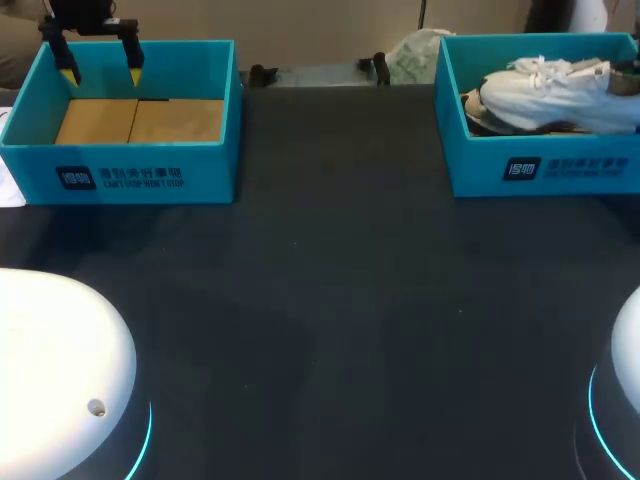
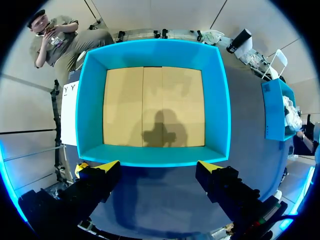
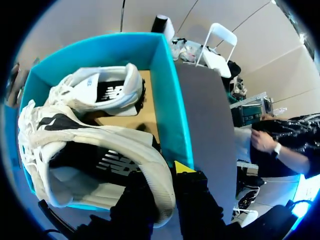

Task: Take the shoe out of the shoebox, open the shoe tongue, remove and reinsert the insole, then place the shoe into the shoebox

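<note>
A white sneaker [image 1: 560,92] lies in the teal shoebox [image 1: 540,165] at the back right. In the right wrist view my right gripper [image 3: 162,186] is shut on the heel rim of this sneaker [image 3: 100,135]: one finger is inside the shoe and the yellow-tipped one [image 3: 183,167] is outside, against the shoebox wall [image 3: 170,105]. A second white shoe [image 3: 95,87] lies behind it in the box. My left gripper [image 1: 101,72] [image 2: 159,167] hangs open over the near wall of another teal box [image 1: 130,150] [image 2: 155,52] at the back left. That box holds only a cardboard floor.
The dark table [image 1: 340,280] stretches between the two boxes. A crumpled white bag [image 1: 415,55] and black clamps [image 1: 265,73] sit along the back edge. The white arm bases [image 1: 50,370] stand at the front corners.
</note>
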Controlling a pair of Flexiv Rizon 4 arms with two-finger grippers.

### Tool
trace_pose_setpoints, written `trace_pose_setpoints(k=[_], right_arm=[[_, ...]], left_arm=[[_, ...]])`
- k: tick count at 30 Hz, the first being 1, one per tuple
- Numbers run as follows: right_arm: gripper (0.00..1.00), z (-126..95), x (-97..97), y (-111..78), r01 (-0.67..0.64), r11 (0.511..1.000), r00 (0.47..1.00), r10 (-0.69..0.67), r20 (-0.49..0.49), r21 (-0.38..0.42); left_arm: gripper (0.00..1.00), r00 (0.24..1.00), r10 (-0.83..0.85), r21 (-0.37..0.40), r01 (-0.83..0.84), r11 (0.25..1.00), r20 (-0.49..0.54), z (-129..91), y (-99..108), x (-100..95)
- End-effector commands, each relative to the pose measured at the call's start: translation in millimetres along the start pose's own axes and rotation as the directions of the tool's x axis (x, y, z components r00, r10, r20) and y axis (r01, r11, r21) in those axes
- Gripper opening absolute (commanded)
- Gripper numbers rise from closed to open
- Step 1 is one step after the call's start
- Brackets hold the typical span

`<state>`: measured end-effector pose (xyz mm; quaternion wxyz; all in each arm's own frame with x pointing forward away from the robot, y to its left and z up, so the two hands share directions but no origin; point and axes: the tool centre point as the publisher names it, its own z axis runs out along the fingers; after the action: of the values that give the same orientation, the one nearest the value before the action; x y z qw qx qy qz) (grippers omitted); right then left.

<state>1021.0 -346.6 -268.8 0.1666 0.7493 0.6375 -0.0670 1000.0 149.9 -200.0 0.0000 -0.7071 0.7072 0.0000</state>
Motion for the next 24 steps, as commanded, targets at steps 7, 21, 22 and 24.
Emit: trace_pose_setpoints(k=[7,21,22,24], right_arm=[[0.00,-60.7,1.7,0.5,0.021,0.999,1.000,-0.021,0.002,-0.033],[0.00,-140.1,15.2,-25.0,0.071,0.996,0.997,-0.070,0.028,-0.058],[0.00,-143.5,16.7,-26.8,0.077,0.995,0.997,-0.076,0.023,-0.057],[0.00,-151.6,21.5,-32.7,0.091,0.995,0.996,-0.090,0.023,-0.045]], left_arm=[[1.00,1.000,0.000,0.000,0.000,1.000,0.000,0.0,0.0,0.0],[1.00,1.000,0.000,0.000,0.000,1.000,0.000,0.0,0.0,0.0],[1.00,1.000,0.000,0.000,0.000,1.000,0.000,0.0,0.0,0.0],[1.00,1.000,0.000,0.000,0.000,1.000,0.000,0.0,0.0,0.0]])
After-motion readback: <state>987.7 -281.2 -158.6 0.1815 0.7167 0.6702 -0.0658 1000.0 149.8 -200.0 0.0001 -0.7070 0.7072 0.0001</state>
